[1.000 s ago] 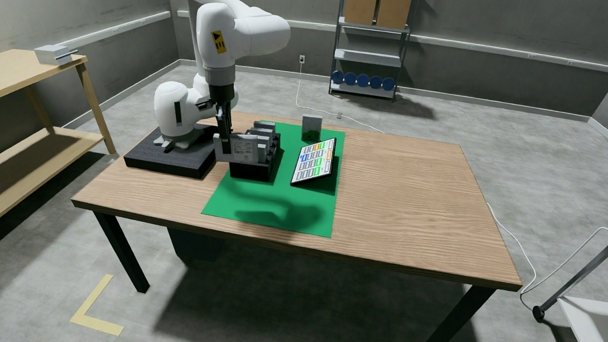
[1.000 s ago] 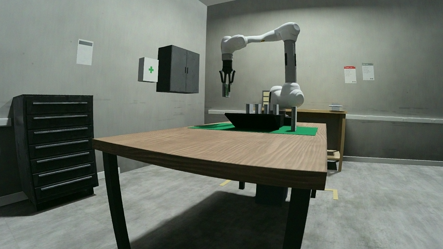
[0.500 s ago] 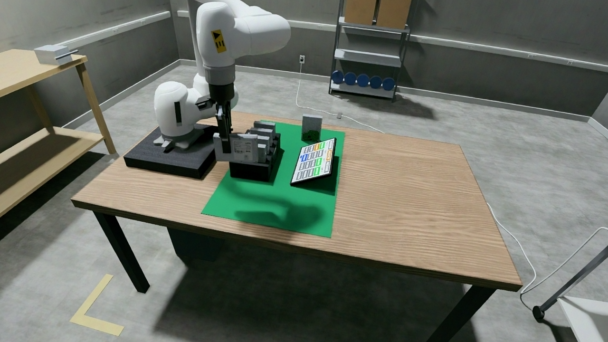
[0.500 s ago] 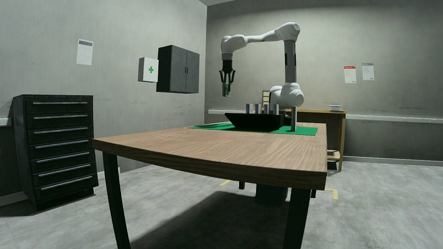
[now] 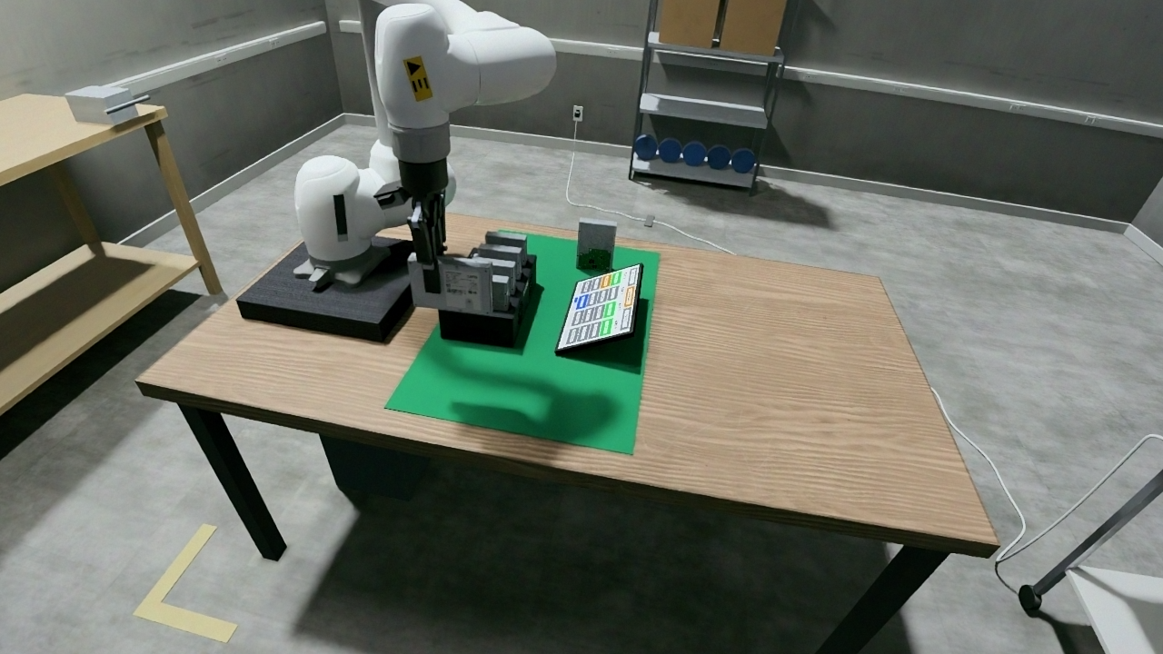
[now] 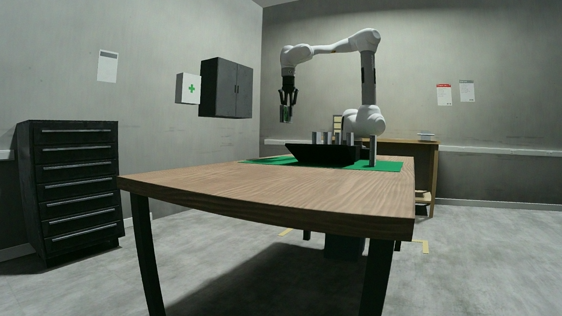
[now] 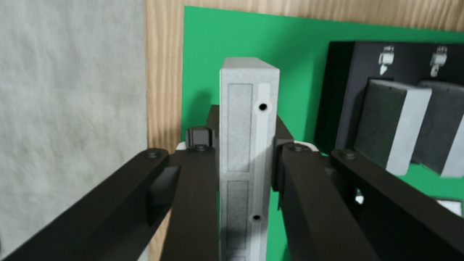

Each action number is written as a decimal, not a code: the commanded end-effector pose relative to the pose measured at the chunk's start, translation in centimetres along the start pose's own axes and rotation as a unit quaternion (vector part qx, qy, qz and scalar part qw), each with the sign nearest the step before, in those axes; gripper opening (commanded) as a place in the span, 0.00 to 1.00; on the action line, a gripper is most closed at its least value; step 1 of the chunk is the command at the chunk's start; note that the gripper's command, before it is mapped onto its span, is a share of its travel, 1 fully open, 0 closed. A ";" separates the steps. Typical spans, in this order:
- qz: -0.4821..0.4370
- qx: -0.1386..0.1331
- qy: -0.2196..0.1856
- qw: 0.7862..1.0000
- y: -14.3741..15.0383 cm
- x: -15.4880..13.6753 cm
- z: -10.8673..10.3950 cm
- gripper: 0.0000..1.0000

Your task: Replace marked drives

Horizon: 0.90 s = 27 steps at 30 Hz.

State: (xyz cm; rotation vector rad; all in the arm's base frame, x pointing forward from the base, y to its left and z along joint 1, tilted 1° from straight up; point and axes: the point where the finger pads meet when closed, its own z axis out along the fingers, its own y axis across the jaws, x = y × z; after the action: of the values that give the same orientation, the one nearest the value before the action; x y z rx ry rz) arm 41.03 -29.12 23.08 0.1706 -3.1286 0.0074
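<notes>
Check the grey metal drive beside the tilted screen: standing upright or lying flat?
Upright. The grey metal drive stands on end on the green mat, its narrow edge rising vertically in the exterior view.

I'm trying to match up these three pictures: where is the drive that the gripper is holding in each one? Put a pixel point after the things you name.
Top: held drive [image 5: 462, 284], left of centre.
Exterior: small, above the table, left of the arm's upright link.
Wrist: centre, running off the bottom edge [image 7: 241, 127].
Shared landmark: green mat [image 5: 520, 390] [image 6: 389, 166] [image 7: 203, 43].
</notes>
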 end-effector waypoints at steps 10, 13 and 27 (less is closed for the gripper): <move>0.134 0.001 0.000 0.991 0.0 0.0 -0.1 0.10; 0.156 0.001 0.000 0.988 0.0 0.0 -0.1 0.10; 0.178 0.001 0.000 0.984 0.0 0.0 -0.1 0.10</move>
State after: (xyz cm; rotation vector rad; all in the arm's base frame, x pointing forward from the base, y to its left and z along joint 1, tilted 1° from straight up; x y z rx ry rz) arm 41.03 -29.12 23.08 -0.3742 -3.1107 0.0125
